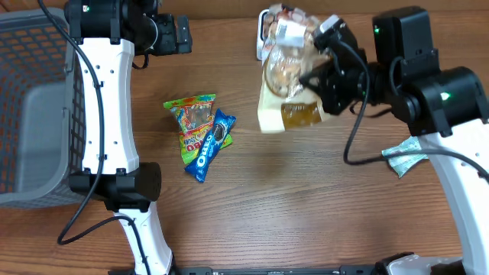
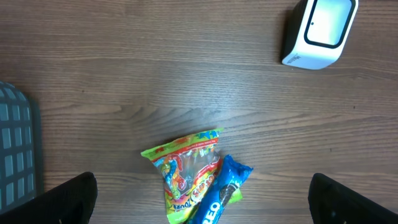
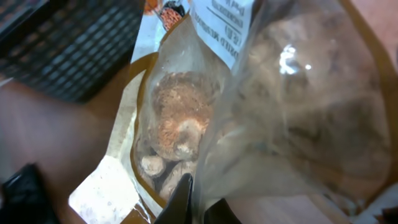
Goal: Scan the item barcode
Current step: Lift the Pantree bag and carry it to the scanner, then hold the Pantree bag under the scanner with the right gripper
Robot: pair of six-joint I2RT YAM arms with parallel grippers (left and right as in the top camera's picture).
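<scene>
At my far left the grey mesh basket (image 1: 30, 114) sits against the table's edge. My left pincer (image 1: 180, 35) hovers near the table's far edge with its jaws spread as wide as they go and nothing between them. In its own camera the two fingertips sit in the bottom corners of the picture, with bare wood and two snacks below.

Those snacks lie near the middle of the table. A green and yellow candy bag (image 1: 192, 118) lies flat, and a blue cookie pack (image 1: 214, 145) rests on a slant along its right side, touching it and partly lying over its lower corner.

To the right of them, at the far edge, stands the white scanner (image 2: 320, 31). From overhead it is mostly hidden behind the clear bag (image 1: 286, 69) that I hold up in front of it. The bag is filled with brown, lumpy pieces, and a white printed label (image 3: 217, 25) sits near its top end.

My right pincer (image 1: 312, 80) is clamped tight on this bag, gripping its right side; one of my fingers (image 3: 181, 199) shows dark against the plastic.

Farther right, a small teal packet (image 1: 405, 159) lies on the wood beside my right arm.
</scene>
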